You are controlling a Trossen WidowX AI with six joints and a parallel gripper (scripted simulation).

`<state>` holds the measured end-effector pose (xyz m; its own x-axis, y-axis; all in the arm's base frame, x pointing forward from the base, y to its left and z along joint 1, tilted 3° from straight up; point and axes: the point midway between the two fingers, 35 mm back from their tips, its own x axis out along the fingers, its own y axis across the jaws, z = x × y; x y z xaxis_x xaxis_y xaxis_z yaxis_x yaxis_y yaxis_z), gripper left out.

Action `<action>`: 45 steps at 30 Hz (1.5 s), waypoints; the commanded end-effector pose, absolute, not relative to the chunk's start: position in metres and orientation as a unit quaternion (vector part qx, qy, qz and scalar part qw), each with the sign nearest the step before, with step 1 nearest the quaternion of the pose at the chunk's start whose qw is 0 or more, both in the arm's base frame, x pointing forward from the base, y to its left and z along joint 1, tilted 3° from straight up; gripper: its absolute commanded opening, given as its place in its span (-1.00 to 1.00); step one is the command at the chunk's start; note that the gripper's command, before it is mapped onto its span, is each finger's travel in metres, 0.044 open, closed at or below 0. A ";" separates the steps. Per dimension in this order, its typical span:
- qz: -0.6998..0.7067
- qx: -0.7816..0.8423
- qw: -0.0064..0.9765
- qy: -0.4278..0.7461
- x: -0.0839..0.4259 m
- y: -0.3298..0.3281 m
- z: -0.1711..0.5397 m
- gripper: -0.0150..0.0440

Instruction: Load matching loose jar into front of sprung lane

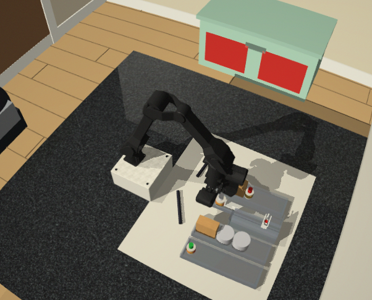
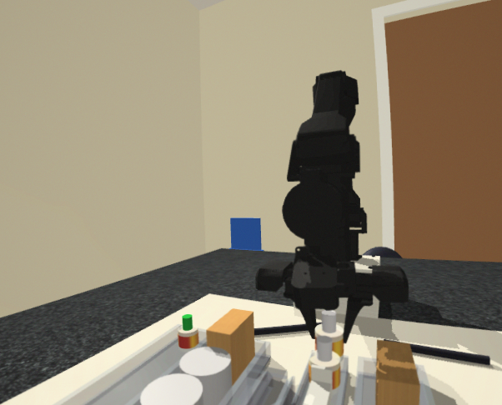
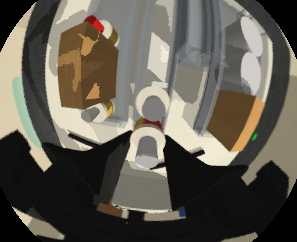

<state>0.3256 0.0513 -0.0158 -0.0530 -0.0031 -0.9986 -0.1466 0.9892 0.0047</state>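
Holding the loose jar (image 2: 328, 332) upright, your fingers (image 2: 308, 320) grip it just before the lane's jar (image 2: 324, 363), lined up to push it back.

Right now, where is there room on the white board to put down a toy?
Free: the board strip between the black rod and the grey lanes, and its near corner left of the green-capped jar. Crowded: around the gripper, holding a grey-capped jar, beside the wooden block.
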 end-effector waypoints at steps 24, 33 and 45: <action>0.052 -0.054 0.698 0.713 0.346 0.053 -0.009 -0.49; 0.052 -0.054 0.698 0.712 0.349 0.053 -0.008 -0.49; 0.052 -0.054 0.698 0.712 0.349 0.053 -0.009 -0.49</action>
<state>0.3394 0.0529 -0.0124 -0.0535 -0.0031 -0.9986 -0.1455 0.9893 0.0047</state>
